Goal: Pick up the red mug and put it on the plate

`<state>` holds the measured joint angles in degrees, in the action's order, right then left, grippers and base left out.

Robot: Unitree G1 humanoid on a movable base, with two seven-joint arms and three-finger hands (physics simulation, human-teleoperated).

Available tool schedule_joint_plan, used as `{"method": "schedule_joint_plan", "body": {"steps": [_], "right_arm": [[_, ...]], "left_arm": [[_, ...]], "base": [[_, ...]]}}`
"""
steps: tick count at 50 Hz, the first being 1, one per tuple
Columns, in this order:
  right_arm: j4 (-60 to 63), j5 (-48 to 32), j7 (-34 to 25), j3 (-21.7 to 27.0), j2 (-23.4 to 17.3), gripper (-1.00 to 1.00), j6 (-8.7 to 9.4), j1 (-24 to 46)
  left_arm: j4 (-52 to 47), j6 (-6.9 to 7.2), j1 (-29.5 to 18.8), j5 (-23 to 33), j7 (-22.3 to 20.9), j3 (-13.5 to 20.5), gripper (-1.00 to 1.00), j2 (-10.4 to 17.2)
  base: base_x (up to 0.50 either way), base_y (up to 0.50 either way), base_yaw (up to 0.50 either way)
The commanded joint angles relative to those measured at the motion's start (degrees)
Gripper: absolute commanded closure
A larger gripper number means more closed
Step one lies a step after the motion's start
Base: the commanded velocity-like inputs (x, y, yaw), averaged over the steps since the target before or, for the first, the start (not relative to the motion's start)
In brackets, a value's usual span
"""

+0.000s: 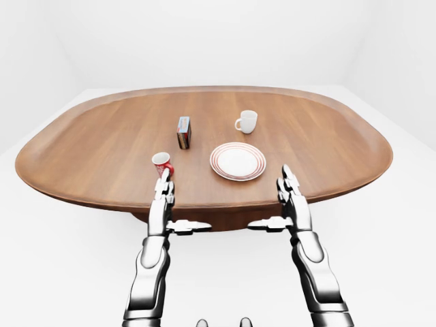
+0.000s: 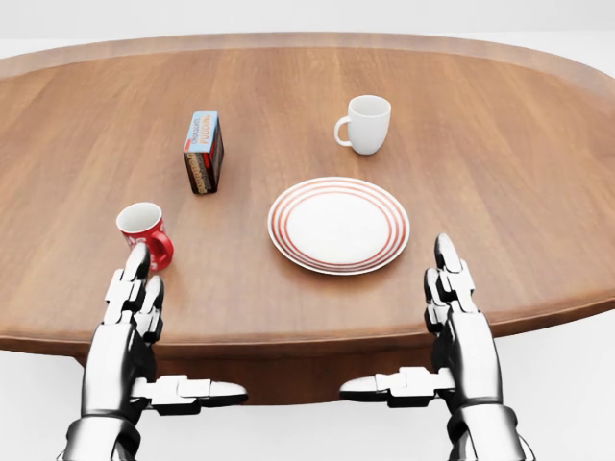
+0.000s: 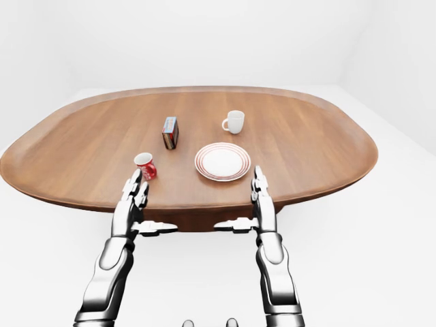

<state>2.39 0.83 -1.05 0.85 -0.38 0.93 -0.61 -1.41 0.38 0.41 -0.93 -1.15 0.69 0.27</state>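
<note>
- Left-eye view: I hold both hands flat and open at the table's (image 1: 82, 157) near edge; the red mug (image 1: 163, 163) stands upright, left of the plate (image 1: 238, 161)
- Head view: my left hand (image 2: 135, 298) sits just short of the mug (nothing gripped), so I judge reaching is next
- Right-eye view: right hand (image 3: 261, 197) idle, open

- Table (image 2: 538, 144): wood, visible grain, smooth satin finish.
- Red mug (image 2: 146, 233), left of the plate: glossy glazed ceramic.
- Plate (image 2: 338, 226): smooth white ceramic, red rings.
- White mug (image 2: 366, 124), above the plate: glossy ceramic.
- Box (image 2: 204, 152): printed card.
- Left hand (image 2: 127, 331), right hand (image 2: 461, 331): smooth black and white plastic.
</note>
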Motion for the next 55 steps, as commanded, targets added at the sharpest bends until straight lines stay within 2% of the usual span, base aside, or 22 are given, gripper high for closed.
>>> {"method": "schedule_joint_plan", "body": {"steps": [1, 5, 7, 10, 12, 14, 16, 17, 19, 23, 30, 41, 55], "right_arm": [[4.5, 1.4, -2.1, 1.3, -0.6, -1.0, 1.61, -1.0], [4.8, 1.5, -2.4, 1.5, -0.8, -1.0, 2.3, -0.4], [6.4, 1.5, -2.4, 1.8, -1.0, -1.0, 3.73, -0.1], [10.2, 1.6, -2.3, 2.2, -1.2, -1.0, 4.07, 0.4], [17.2, 3.0, -1.9, 3.2, -1.3, -1.0, 4.07, 1.7], [25.4, 5.4, -1.6, 3.9, -1.7, -1.0, 4.07, 4.0], [32.4, 8.4, -0.8, 5.0, -1.9, -1.0, 4.07, 6.8], [35.6, 9.3, -0.4, 5.7, -2.8, -1.0, 4.07, 9.2], [37.6, 9.1, 0.2, 5.9, -3.8, -1.0, 4.07, 10.4], [38.7, 10.0, 1.3, 7.1, -4.4, -1.0, 4.07, 12.4], [39.5, 10.8, 2.5, 8.2, -5.7, -1.0, 4.07, 14.4], [40.1, 10.6, 2.0, 8.2, -6.1, -1.0, 4.07, 13.6], [39.7, 10.1, 0.9, 8.0, -5.6, -1.0, 4.07, 12.8]], "left_arm": [[-2.3, 0.67, -0.2, -1.9, -1.5, 1.3, -0.98, 0.4], [-2.4, 1.66, -1.0, -2.5, -1.0, 1.6, -0.98, 0.4], [-2.9, 1.97, -1.5, -2.6, -0.8, 1.6, -0.98, 0.5], [-6.4, 4.62, -2.3, -3.5, -0.4, 1.8, -0.98, 0.6], [-15.6, 4.62, -4.2, -7.1, 0.6, 3.0, -0.98, 0.7], [-24.3, 4.62, -8.5, -12.3, 3.6, 5.5, -0.98, 1.2], [-30.4, 4.62, -14.0, -17.5, 7.3, 8.2, -0.98, 2.6], [-32.7, 4.62, -18.3, -19.8, 9.4, 9.7, -0.98, 4.4], [-31.2, 4.62, -20.2, -19.8, 10.4, 9.5, -0.98, 6.2], [-29.6, 4.62, -23.6, -22.8, 12.8, 10.7, -0.98, 8.2], [-29.0, 4.62, -24.1, -24.2, 14.9, 10.4, -0.98, 9.1], [-28.0, 4.62, -23.7, -24.0, 14.9, 10.1, -0.98, 9.0], [-27.3, 4.62, -24.2, -24.1, 14.9, 10.4, -0.98, 9.4]], "base": [[0.0, 0.0, 0.0], [0.0, 0.0, 0.0], [0.0, 0.0, 0.0], [0.0, 0.0, 0.0], [0.0, 0.0, 0.0], [0.0, 0.0, 0.0], [0.0, 0.0, 0.0], [0.0, 0.0, 0.0], [0.0, 0.0, 0.0], [0.0, 0.0, 0.0], [0.0, 0.0, 0.0], [0.0, 0.02, 0.0], [0.0, 0.49, 0.0]]}}
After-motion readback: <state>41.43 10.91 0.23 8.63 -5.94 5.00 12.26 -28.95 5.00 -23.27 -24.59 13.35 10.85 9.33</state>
